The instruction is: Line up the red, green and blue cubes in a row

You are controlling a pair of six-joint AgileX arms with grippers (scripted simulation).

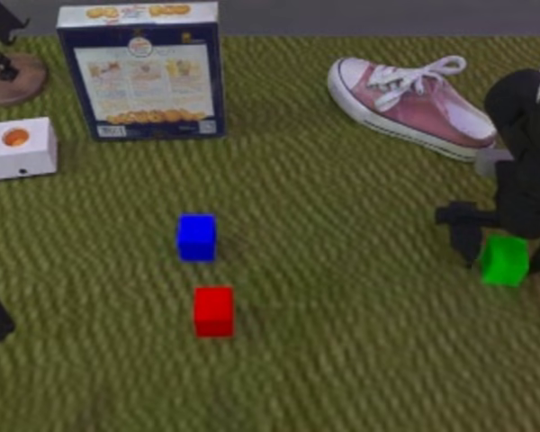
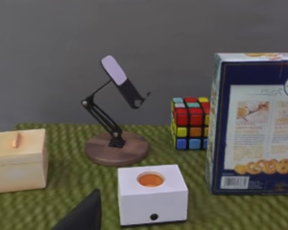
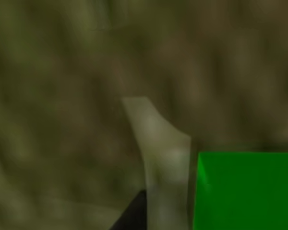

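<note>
Right end effector [image 1: 508, 256] is at green cube [image 1: 504, 259] at table's right.

A green ribbed tabletop [image 1: 342, 360] carries a blue cube [image 1: 196, 237], red cube [image 1: 213, 310], shoe [image 1: 407, 99] upper right, box [image 1: 142, 70] and white box [image 1: 20, 148] upper left.

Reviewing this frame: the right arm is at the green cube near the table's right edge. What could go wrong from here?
1. The right gripper is at the small bright green cube, whose grip cannot be confirmed; it might slip.
2. The pink canvas shoe lies close behind the arm; a wide swing could clip it.
3. The small blue cube and small red cube sit close together; placing the green one could nudge them.
</note>
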